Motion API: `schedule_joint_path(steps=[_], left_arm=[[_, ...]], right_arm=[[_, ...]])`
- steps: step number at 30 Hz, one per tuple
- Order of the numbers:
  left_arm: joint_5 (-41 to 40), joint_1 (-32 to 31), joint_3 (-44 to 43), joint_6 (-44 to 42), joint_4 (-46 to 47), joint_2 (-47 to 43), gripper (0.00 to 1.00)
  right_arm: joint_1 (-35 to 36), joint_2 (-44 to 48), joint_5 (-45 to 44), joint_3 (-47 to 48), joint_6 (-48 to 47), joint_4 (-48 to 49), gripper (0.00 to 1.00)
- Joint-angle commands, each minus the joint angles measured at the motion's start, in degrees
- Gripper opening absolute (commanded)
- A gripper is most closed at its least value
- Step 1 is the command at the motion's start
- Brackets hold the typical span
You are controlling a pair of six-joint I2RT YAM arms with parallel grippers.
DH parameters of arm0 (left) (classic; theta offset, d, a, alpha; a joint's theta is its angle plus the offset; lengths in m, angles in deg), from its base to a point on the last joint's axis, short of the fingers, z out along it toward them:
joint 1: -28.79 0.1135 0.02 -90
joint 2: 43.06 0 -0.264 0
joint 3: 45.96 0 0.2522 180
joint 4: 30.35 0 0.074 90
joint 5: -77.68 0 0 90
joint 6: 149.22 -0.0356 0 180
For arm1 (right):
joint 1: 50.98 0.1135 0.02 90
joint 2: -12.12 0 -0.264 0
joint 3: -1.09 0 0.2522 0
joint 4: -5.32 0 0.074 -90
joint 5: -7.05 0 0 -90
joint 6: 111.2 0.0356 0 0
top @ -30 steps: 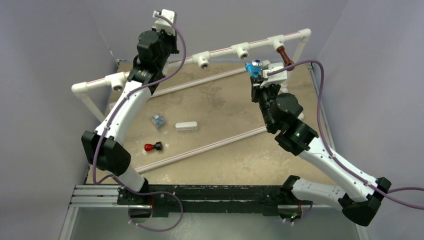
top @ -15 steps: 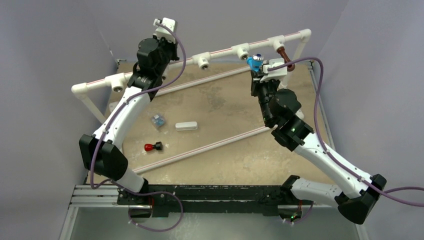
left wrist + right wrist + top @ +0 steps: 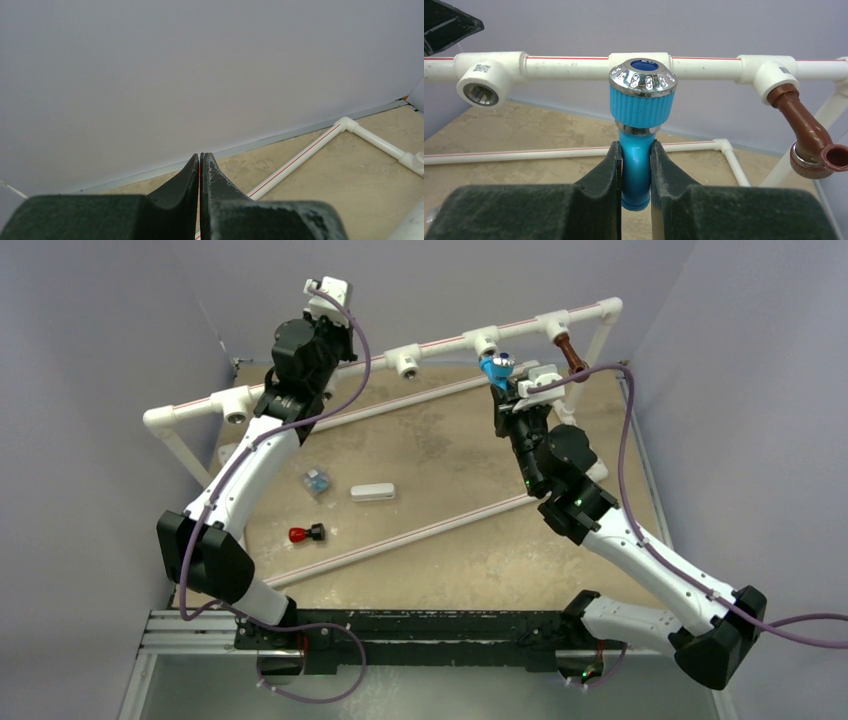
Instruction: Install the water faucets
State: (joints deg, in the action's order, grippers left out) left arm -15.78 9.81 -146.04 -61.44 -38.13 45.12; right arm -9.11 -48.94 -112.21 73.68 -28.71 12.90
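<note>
Right gripper (image 3: 635, 150), clamped on the blue faucet (image 3: 642, 100) at centre frame before a white tee (image 3: 615, 58), risks cross-threading if misaligned; left gripper (image 3: 200, 157) sits pressed together, empty.

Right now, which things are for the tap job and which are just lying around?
For the job:
blue faucet, gripped in the right hand
brown faucet, already on the pipe frame
empty tee fitting

Lying about:
white block
red-and-black piece
small clear bluish piece
</note>
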Motion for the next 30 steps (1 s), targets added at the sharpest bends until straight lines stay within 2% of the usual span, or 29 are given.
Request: schedule_joint_path(steps=[1,11,30], left_arm=[[0.77,-0.13,2.47,-0.73,-3.53,-0.47,0.0],[0.69,-0.18,2.82,-0.89,-3.36,-0.81,0.0],[0.53,-0.18,3.18,-1.21,-3.27,-1.08,0.0]], right_arm=[[-0.29,1.92,-1.08,-1.89,0.32,6.12,0.0],[-0.29,3.7,-2.03,-5.57,-1.99,11.85,0.0],[-0.38,0.59,-0.67,-4.19,-4.72,14.46,0.0]])
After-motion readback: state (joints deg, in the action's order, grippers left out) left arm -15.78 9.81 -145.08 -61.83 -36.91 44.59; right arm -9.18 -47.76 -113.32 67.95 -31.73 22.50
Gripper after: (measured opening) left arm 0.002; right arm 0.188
